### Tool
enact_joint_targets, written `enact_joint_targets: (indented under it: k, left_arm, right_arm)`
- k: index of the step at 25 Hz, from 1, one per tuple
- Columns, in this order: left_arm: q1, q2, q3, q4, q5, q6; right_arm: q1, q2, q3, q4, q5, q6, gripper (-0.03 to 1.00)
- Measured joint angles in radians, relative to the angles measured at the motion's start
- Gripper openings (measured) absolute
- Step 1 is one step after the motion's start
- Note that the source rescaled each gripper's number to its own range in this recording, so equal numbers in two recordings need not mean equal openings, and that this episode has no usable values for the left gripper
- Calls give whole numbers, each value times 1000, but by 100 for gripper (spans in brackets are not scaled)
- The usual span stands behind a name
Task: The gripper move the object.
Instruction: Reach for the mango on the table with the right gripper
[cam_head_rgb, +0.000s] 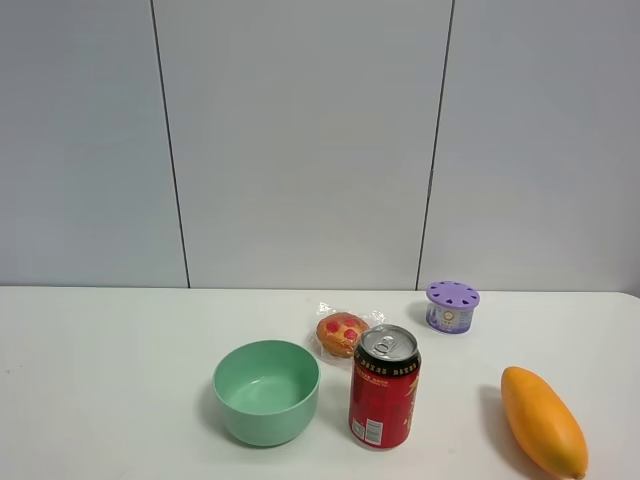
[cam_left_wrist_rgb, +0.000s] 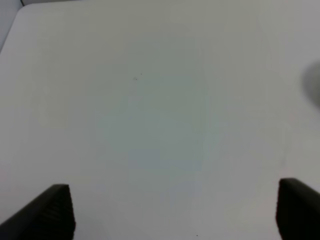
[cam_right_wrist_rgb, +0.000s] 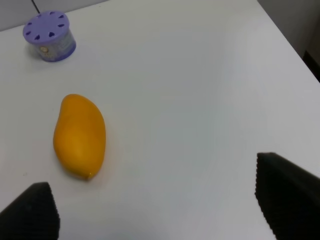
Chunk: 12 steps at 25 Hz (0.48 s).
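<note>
Exterior high view: mango (cam_head_rgb: 543, 422) lying on its side on the desk (cam_head_rgb: 100, 380), at the right and towards the front, well apart from the can (cam_head_rgb: 384, 390), bowl (cam_head_rgb: 266, 392), muffin (cam_head_rgb: 341, 333) and purple tub (cam_head_rgb: 452, 306). Neither arm appears in this view.

Right wrist view: right end effector (cam_right_wrist_rgb: 152, 195) released, jaws spread wide and holding nothing. The mango lies ahead of the fingers and is offset towards one of them, not centred in the gap. The purple tub sits beyond it.

Left wrist view: left end effector (cam_left_wrist_rgb: 173, 192) likewise released and empty, over bare desk, with no task item near it.

Hazards, as judged from this arrangement:
- A straight descent would probably bring one finger down onto the fruit instead of beside it, pushing or bruising it. The cause is the sideways offset.
- The skin looks smooth and the body tapers, so a pinch near the narrow end could squeeze the mango out of the jaws. A grip across the thickest part seems safer.
- A glancing touch may roll the mango, which rests on a curved side and seems to lie close to the desk's front margin.
- A carry towards the left risks toppling the upright can.
</note>
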Motion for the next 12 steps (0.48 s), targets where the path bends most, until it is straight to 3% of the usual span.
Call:
enact_joint_targets:
  k: [7,12]
  left_arm:
    - [0,0,0,0,0,0]
    - [0,0,0,0,0,0]
  right_arm:
    - [0,0,0,22,0,-20,62]
    - [0,96,-65,138,-60,-173,62]
